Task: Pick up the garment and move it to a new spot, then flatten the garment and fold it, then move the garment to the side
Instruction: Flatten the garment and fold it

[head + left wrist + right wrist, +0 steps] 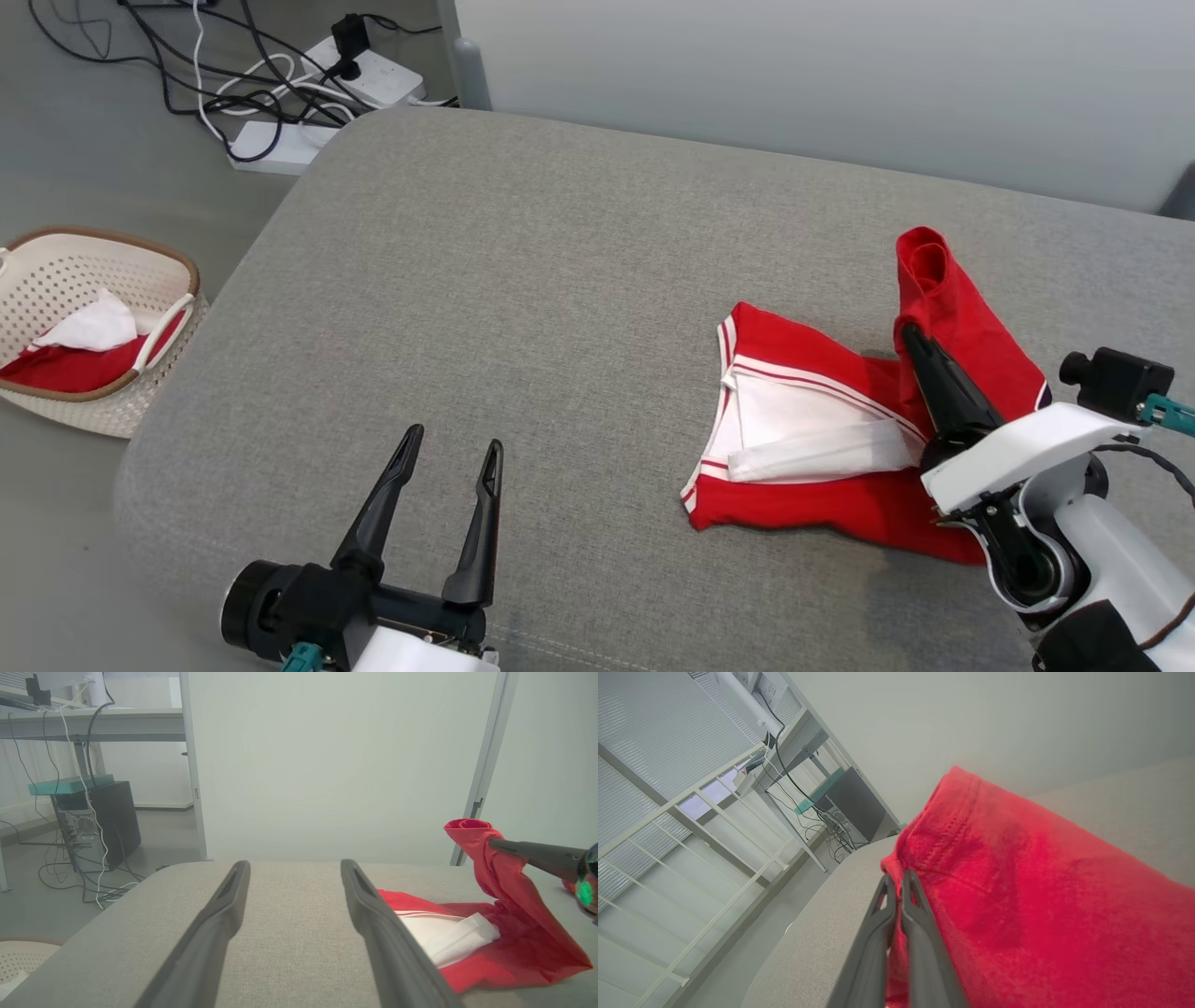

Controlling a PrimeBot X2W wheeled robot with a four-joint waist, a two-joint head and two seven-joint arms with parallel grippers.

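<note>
garment (822,467): red-white, on grey cushion (523,280), one corner lifted | right claw (908,336): pinched tight on garment | left claw (455,439): spread wide, empty

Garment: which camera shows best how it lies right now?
Head view: it shows nearly the whole garment, mostly spread on the grey surface, one red end pinched up by the right tool. The left wrist view shows the garment side-on, partly behind a finger. The right wrist view is a close-up of the lifted red fold.
</note>
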